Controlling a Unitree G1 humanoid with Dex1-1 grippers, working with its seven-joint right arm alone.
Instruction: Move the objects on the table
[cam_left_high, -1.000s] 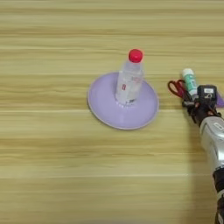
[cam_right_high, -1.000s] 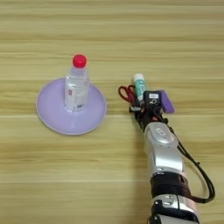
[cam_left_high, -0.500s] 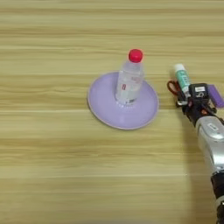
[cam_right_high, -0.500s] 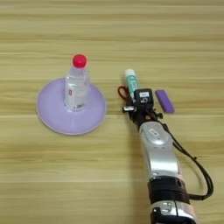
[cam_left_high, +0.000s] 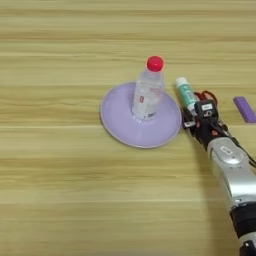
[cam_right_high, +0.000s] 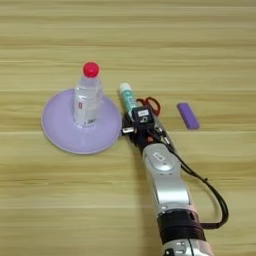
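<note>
The bottle stands on the plate; just right, the gripper covers the glue stick, grip unclear.

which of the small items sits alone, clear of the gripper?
The purple block: it lies by itself right of the gripper, while glue stick and scissors crowd against it.

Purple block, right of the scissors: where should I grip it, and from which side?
Judging by its pose, come straight down on the purple block, pinching its two long sides at mid-length. It lies flat on the table, apart from the scissors.
</note>
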